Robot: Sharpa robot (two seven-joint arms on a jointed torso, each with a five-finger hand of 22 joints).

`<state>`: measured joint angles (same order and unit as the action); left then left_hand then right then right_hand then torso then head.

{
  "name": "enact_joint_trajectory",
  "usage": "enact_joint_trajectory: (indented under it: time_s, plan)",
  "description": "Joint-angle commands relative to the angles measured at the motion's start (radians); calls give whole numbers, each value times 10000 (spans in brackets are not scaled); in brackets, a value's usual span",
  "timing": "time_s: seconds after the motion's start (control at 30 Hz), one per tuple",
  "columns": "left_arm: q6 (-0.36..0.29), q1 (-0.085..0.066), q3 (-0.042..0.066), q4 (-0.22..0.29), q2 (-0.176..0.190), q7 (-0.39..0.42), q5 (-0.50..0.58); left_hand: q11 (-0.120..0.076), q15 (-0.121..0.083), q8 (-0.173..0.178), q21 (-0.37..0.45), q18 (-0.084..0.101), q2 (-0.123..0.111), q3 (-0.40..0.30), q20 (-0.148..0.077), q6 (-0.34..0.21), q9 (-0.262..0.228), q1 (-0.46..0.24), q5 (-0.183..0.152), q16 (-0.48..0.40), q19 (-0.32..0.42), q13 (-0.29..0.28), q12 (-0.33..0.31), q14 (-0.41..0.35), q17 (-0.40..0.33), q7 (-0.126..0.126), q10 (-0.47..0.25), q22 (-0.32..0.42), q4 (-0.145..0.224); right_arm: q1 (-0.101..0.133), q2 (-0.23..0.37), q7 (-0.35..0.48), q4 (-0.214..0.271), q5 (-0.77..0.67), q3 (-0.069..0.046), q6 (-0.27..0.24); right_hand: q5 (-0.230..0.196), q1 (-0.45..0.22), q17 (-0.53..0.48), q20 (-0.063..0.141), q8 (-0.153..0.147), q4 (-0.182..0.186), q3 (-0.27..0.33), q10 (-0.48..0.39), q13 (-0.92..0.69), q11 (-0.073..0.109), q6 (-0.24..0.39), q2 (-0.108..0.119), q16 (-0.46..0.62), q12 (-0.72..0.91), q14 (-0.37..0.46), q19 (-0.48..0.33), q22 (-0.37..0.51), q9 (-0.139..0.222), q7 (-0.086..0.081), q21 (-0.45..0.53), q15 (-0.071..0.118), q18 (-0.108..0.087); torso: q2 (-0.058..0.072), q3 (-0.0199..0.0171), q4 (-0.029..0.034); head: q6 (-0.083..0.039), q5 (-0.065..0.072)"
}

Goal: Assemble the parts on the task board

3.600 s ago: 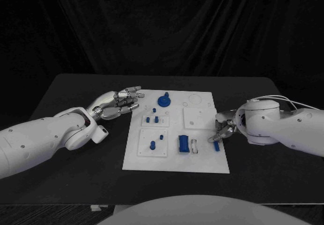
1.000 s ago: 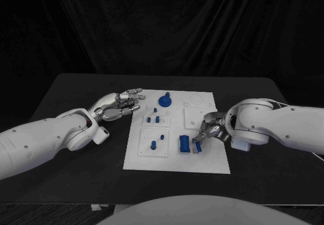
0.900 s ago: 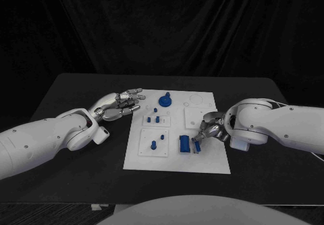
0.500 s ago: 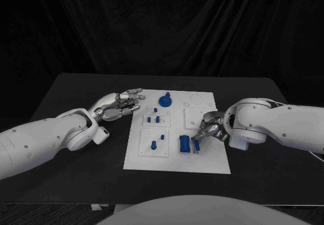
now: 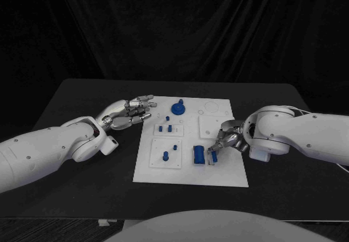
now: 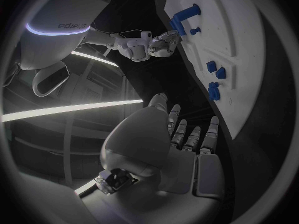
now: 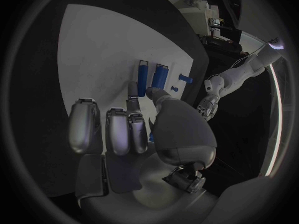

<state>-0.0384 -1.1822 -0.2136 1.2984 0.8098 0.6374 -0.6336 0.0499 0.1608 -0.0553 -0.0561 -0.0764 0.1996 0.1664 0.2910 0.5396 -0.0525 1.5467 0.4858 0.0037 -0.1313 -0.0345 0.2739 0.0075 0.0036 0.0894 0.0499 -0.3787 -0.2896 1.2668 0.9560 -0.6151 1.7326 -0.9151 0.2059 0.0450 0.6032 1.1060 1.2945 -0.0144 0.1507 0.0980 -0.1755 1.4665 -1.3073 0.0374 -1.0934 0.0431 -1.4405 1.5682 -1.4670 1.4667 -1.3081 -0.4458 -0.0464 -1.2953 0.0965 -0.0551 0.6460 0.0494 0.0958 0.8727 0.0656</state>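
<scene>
The white task board [image 5: 189,174] lies mid-table. A thick blue block [image 5: 197,154] stands in its near right part, and a thin blue bar [image 5: 212,157] is held at the right edge of the slot beside it. My right hand [image 5: 228,138] reaches in from the board's right edge. Its thumb and a finger pinch the bar's [image 7: 142,77] end, next to the block [image 7: 161,75]. The other fingers [image 7: 116,129] lie side by side over the board. My left hand [image 5: 131,112] hovers at the board's far left edge with fingers apart and nothing in it.
A round blue knob part [image 5: 177,107] stands at the board's far middle. Small blue pegs [image 5: 164,129] and another peg pair [image 5: 166,154] stand in the left plates. Bare black table [image 5: 80,176] surrounds the board. The left wrist view shows the board [image 6: 243,50] and my right hand [image 6: 161,41].
Since 3.6 s ago my right hand has carried the thin bar from the board's right edge to the slot beside the block. Over the last second it barely moved. The left hand stayed put.
</scene>
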Motion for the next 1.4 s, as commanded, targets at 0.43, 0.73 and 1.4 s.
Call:
enact_joint_trajectory:
  time_s: [0.43,0.73,1.4]
  plan:
    - [81,19,10,0,-33,96,87,70,-18,-48,-63,71,40,-47,23,-58,8,52,33,5,-50,-13,8,61,6,30,-20,10,13,-150,-72,-187,-56,-155,1,106,-178,-289,-98,-71,-56,75,-60,1043,-2635,-97,71,-43,99,26,-497,-87,-1681,22,-53,177,-66,-101,0,-3,-6,-1,-12]
    - [94,22,10,-7,-47,97,87,70,-18,-48,-63,71,40,-47,23,-58,8,52,33,5,-50,-13,8,61,6,30,-20,10,13,-170,-100,-184,-80,-157,1,120,-179,-485,-140,-82,-48,192,-83,1043,-2635,-106,80,-110,126,26,-491,-102,-1662,31,-61,246,-75,-112,-4,-5,0,-1,4]
    - [128,27,10,-21,-51,61,87,70,-18,-48,-63,71,40,-47,23,-58,8,52,33,5,-50,-13,8,61,6,30,-20,10,13,-188,-89,-179,-107,-158,1,178,-2694,-1452,-255,-101,79,971,339,1043,-2635,-122,130,-186,204,26,-489,-90,-1628,23,-73,486,-90,-138,-2,-5,3,-1,-21]
